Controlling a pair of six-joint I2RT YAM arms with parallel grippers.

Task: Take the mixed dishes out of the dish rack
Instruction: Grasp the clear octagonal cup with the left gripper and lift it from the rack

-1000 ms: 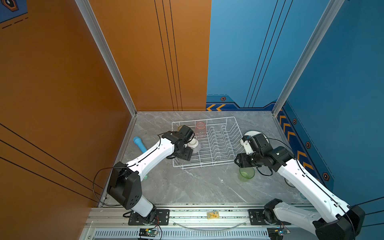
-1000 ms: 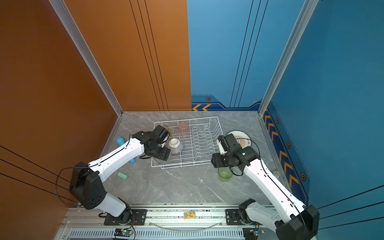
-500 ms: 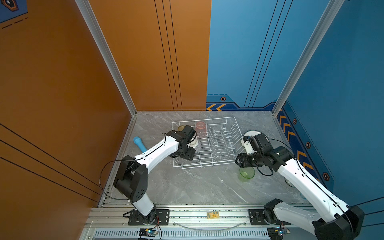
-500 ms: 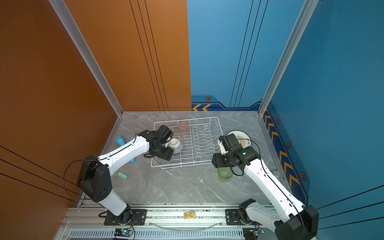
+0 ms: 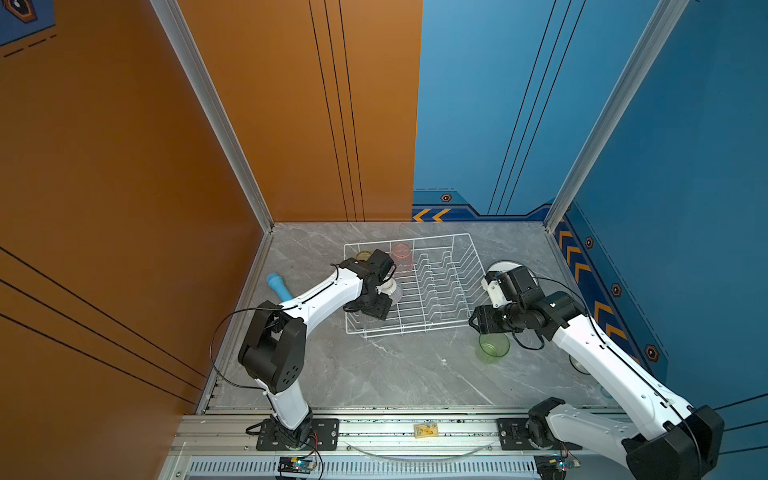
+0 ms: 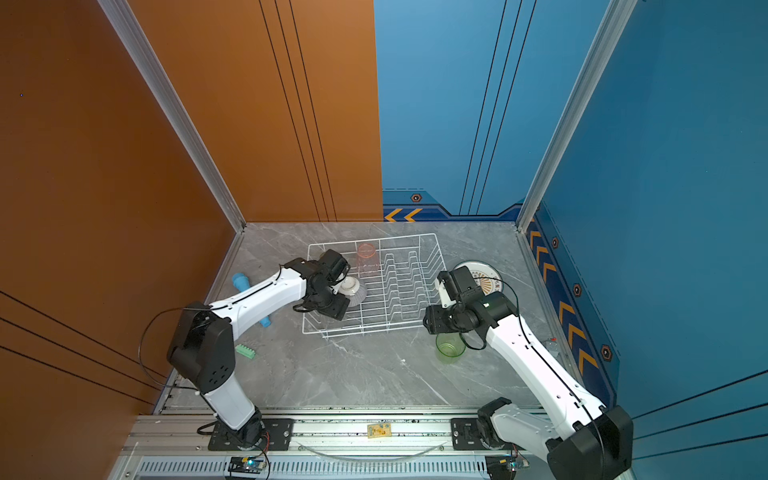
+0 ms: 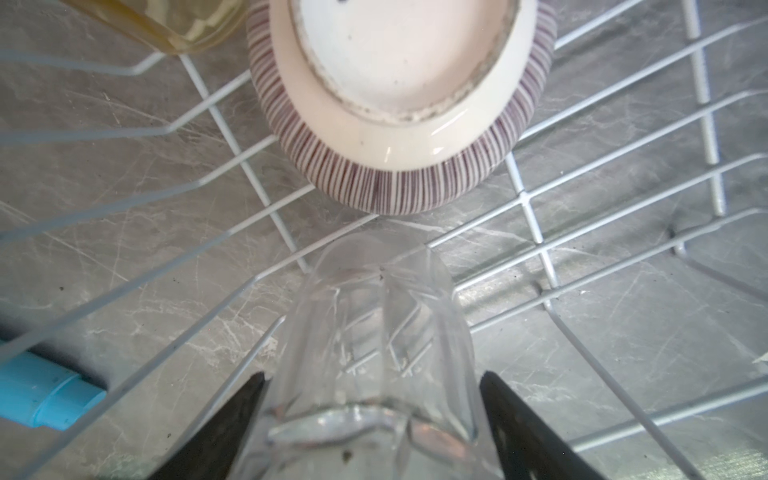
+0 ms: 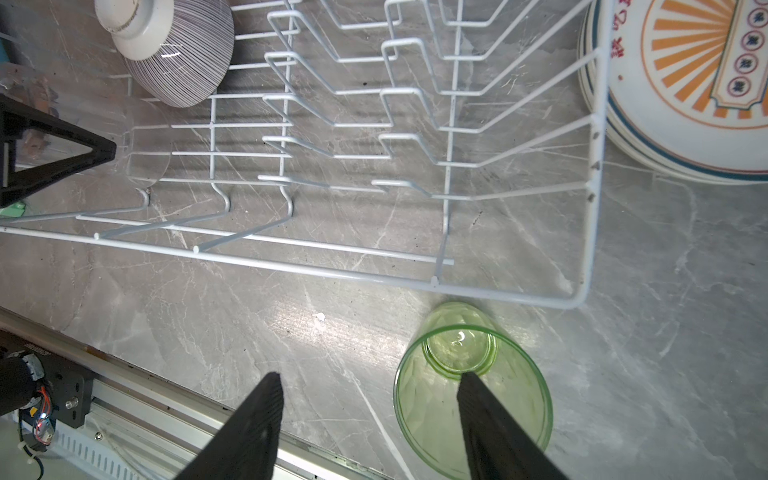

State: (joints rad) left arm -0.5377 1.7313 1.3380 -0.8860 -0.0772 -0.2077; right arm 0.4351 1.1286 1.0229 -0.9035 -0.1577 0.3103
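The dish rack (image 5: 419, 329) (image 6: 399, 291) is a white wire basket mid-table. In it stand a pink tumbler (image 5: 402, 255) and a yellow tumbler (image 5: 363, 256) (image 7: 178, 25), and a striped bowl (image 6: 353, 289) (image 7: 399, 104) (image 8: 174, 54) lies upside down. My left gripper (image 5: 372, 309) (image 7: 372, 378) is inside the rack, open, with a clear tumbler (image 7: 374, 345) between its fingers. A sliver of gap shows at one finger. My right gripper (image 5: 484, 324) (image 8: 365, 376) hangs open and empty above the table. The green tumbler (image 5: 492, 349) (image 8: 469, 390) stands upright below it, outside the rack. Stacked plates (image 6: 484, 276) (image 8: 685, 83) lie right of the rack.
A light-blue cylinder (image 5: 278, 286) (image 7: 41, 395) lies on the table left of the rack, and a small green block (image 6: 245, 351) lies nearer the front. Orange and blue walls close in three sides. A metal rail (image 5: 415, 419) runs along the front edge.
My left arm has folded in closer to the rack and its gripper has moved slightly down and to the right around the clear tumbler. The right arm has barely moved.
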